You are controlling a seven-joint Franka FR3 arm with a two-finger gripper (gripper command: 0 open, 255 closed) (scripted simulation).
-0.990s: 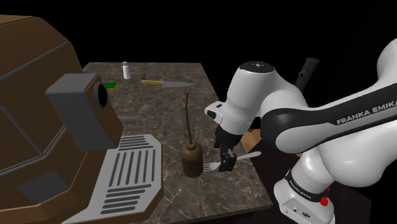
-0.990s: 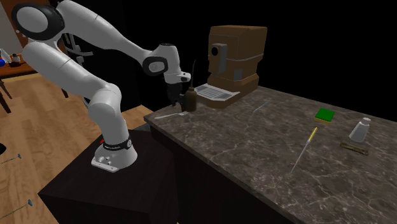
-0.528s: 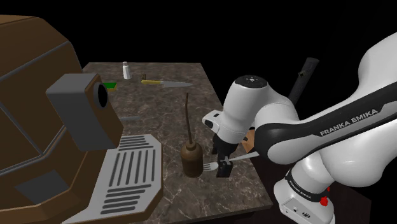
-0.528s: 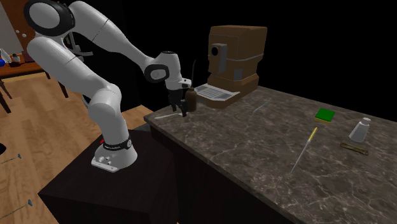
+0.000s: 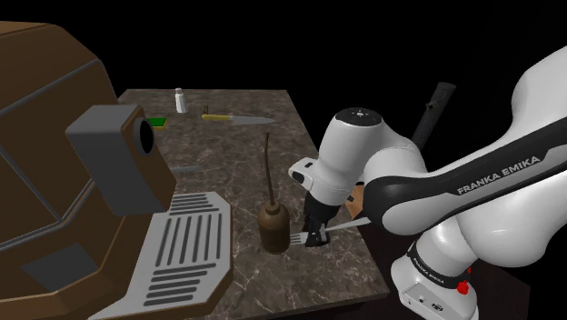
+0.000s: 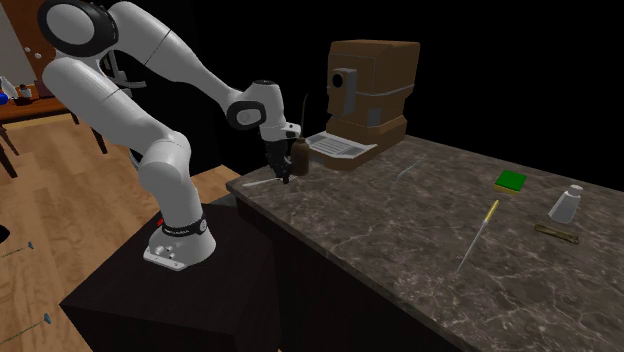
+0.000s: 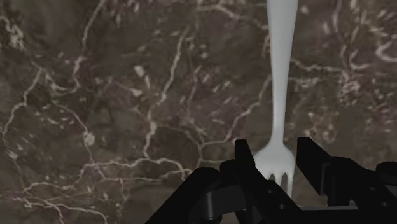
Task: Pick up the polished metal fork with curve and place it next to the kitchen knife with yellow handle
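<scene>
Shoulder view, left to right. Coffee machine [image 5: 118, 164]: brown, at the left of the counter [image 5: 227, 173]; knife [image 5: 238, 119]: yellow-handled, at the far end, well apart from the fork [image 5: 353, 221]; can [image 5: 274, 227]: brown, long-spouted, just beside the tines; gripper [image 5: 316, 238]: has sunk within the last second onto the fork, fingers narrowly apart on either side of its head, no clamp visible; a grasp looks imminent, the lift not begun; fork: flat by the near edge, long axis across the view, tines toward the can, handle rightward.
</scene>
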